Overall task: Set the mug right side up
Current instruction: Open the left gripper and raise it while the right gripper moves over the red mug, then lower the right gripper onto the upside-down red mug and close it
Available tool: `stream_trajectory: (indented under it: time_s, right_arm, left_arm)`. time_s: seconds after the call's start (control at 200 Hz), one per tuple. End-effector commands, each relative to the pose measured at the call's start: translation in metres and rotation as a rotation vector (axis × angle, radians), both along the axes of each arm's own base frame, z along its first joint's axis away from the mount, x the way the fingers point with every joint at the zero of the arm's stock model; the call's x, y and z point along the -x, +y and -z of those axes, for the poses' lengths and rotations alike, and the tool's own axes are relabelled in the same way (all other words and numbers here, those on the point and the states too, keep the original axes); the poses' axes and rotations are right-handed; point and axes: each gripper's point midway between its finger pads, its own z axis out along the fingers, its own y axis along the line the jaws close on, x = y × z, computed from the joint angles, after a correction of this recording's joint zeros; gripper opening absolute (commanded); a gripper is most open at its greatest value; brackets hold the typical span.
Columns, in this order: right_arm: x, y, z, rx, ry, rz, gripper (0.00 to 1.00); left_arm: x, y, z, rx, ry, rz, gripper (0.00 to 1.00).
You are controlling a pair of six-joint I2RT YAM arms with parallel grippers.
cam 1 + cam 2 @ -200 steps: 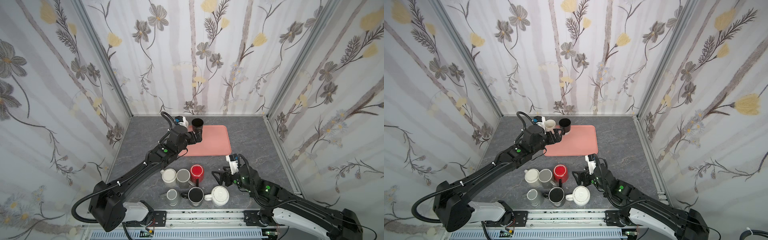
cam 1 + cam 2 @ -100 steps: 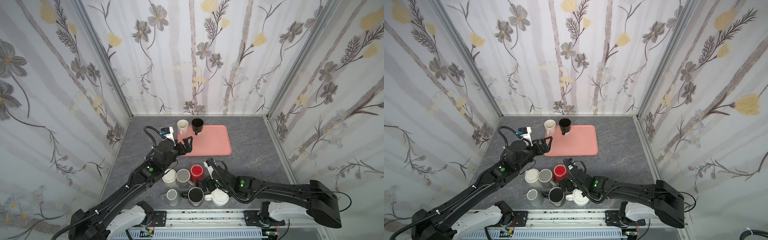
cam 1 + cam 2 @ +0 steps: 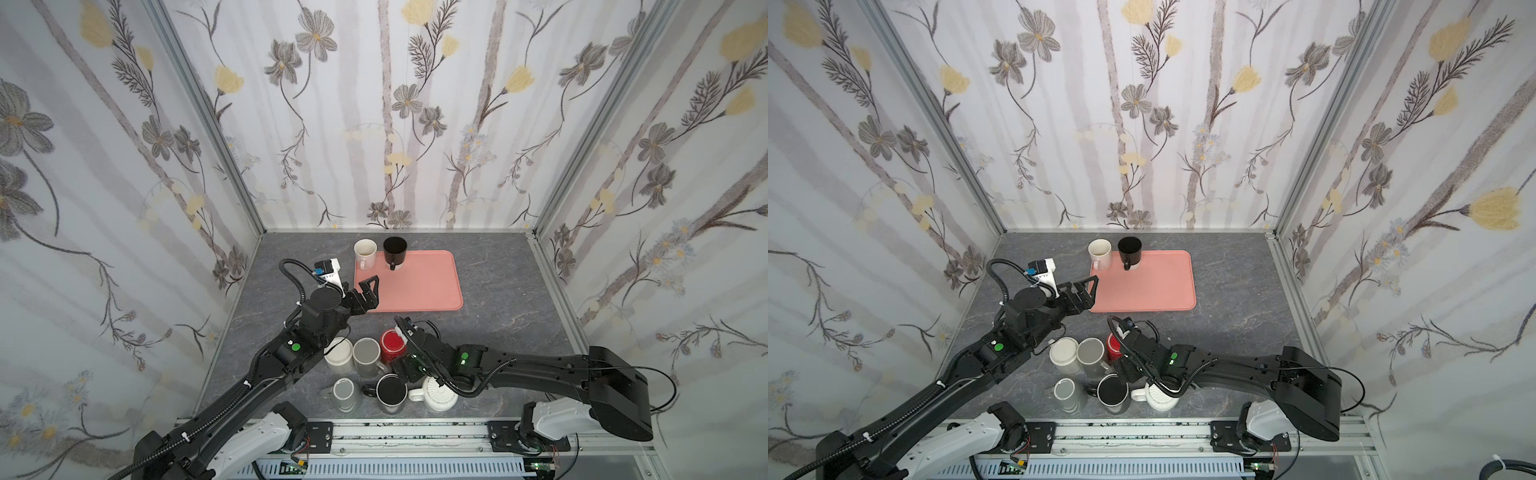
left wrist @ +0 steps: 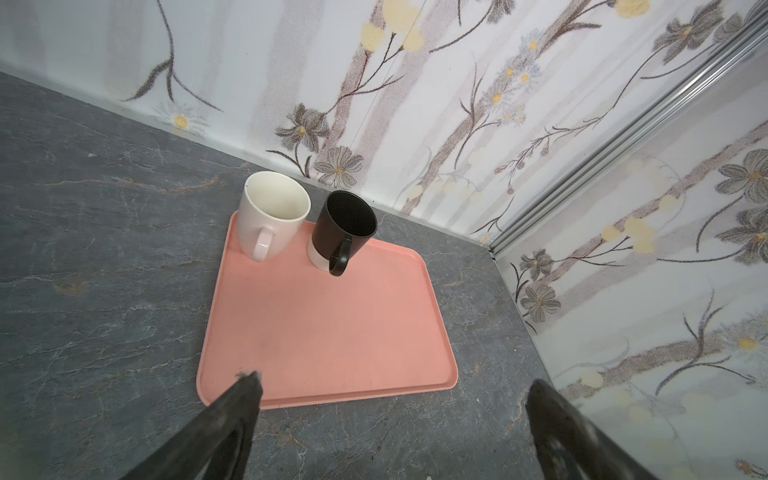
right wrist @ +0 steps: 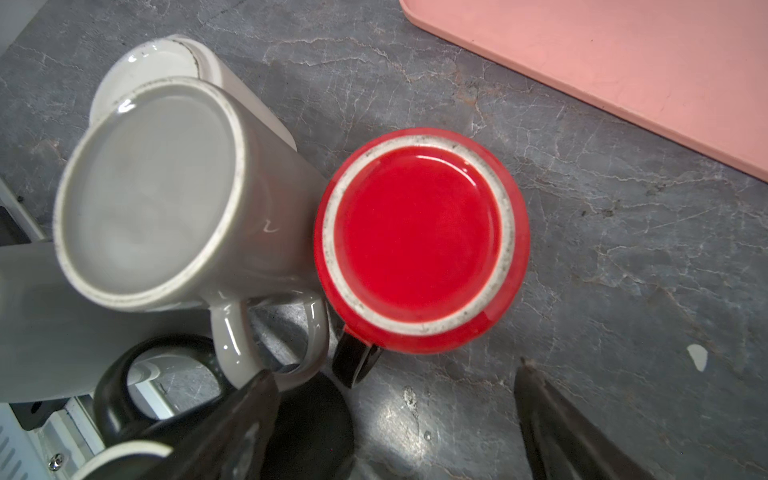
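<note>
near the front edge of the grey marbled desk [image 3: 498, 291], in the huddle of cups, the glossy red ceramic mug [image 5: 419, 241] sits upside down, base to the ceiling, with its black handle pointing back toward the right gripper [image 5: 395, 370]. that gripper hovers above it with jaws spread wide and nothing gripped. the handle lines up with the gap, and i see no contact. pressed against the red mug's side is a grey ceramic mug [image 5: 149, 195], also inverted, and tucked behind that is a white inverted mug [image 5: 166, 54]. in a top view the red mug sits on the tray-facing side of the huddle, a little off the near edge of the flat salmon-pink plastic tray [image 3: 415, 286]. over the tray's left edge, close to its near left corner, the left gripper [image 4: 392, 382] hangs in the air, jaws fully apart, holding nothing. at the tray's far left corner a cream mug [image 4: 272, 216] stands upright. a black mug [image 4: 343, 226] stands upright just beside it, and both handles face the tray's near edge.
</note>
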Motion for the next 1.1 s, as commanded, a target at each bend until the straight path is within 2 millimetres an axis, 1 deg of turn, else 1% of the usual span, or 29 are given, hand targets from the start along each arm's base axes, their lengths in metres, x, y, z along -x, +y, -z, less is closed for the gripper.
stream_trajectory:
  time_s: [0.0,0.06,0.135,0.185,0.22,0.23,0.24,0.335,0.395,0.43,0.51,0.559,0.614,0.694,0.779,0.854,0.939,1.014,1.099]
  right_arm:
    - [-0.005,0.002,0.001,-0.006,-0.006,0.005,0.87]
    - [-0.008,0.000,0.004,0.005,-0.007,0.016,0.85]
    - [-0.015,-0.009,0.008,0.021,-0.009,0.051,0.81]
    - [-0.019,-0.015,0.008,0.020,-0.014,0.074,0.79]
    - [-0.024,-0.018,0.003,0.010,-0.025,0.095,0.78]
    - [-0.022,-0.026,0.010,0.029,-0.018,0.099,0.77]
    - [-0.023,-0.029,0.012,0.035,-0.019,0.106,0.76]
    - [-0.033,-0.048,0.010,0.033,-0.032,0.159,0.73]
    - [-0.035,-0.054,0.007,0.027,-0.041,0.161,0.72]
    - [-0.034,-0.051,0.002,0.013,-0.055,0.134,0.72]
    - [-0.023,-0.035,-0.008,-0.051,-0.051,0.013,0.74]
    - [-0.020,-0.028,-0.010,-0.069,-0.034,-0.003,0.77]
    - [-0.017,-0.020,-0.012,-0.077,-0.021,-0.015,0.84]
    - [-0.015,-0.008,-0.009,-0.071,-0.023,-0.022,0.90]
    - [-0.015,-0.002,0.003,-0.046,0.001,-0.018,0.91]
    - [-0.015,-0.001,0.016,-0.021,0.016,-0.002,0.91]
    - [-0.023,-0.009,0.025,0.016,0.006,0.056,0.91]
    - [-0.035,-0.017,0.017,0.005,-0.018,0.118,0.89]
    - [-0.046,-0.033,0.011,-0.016,-0.038,0.187,0.87]
  left_arm:
    - [-0.001,0.005,-0.004,0.011,-0.020,-0.021,1.00]
    - [-0.001,0.004,-0.004,0.011,-0.017,-0.017,1.00]
    - [-0.001,0.004,-0.001,0.007,-0.009,-0.017,1.00]
    - [-0.001,0.003,0.000,0.009,-0.005,-0.015,1.00]
    - [-0.001,0.003,0.003,0.007,0.000,-0.013,1.00]
    - [-0.001,0.003,0.003,0.008,0.000,-0.014,1.00]
    - [-0.001,0.003,0.003,0.008,0.001,-0.014,1.00]
    - [-0.001,0.003,0.006,0.011,0.006,-0.012,1.00]
    - [-0.001,0.003,0.008,0.013,0.008,-0.012,1.00]
    - [-0.001,0.002,0.009,0.015,0.010,-0.011,1.00]
    - [-0.001,0.002,0.011,0.014,0.014,-0.009,1.00]
    - [-0.001,0.001,0.012,0.015,0.016,-0.008,1.00]
    - [-0.001,0.001,0.012,0.016,0.015,-0.007,1.00]
    - [-0.002,0.001,0.012,0.020,0.016,-0.008,1.00]
    - [-0.002,0.001,0.013,0.018,0.017,-0.009,1.00]
    - [-0.002,0.002,0.013,0.017,0.018,-0.011,1.00]
    - [-0.002,0.003,0.013,0.017,0.020,-0.013,1.00]
    - [-0.001,0.002,0.013,0.018,0.019,-0.008,1.00]
    - [-0.001,0.002,0.012,0.019,0.019,-0.006,1.00]
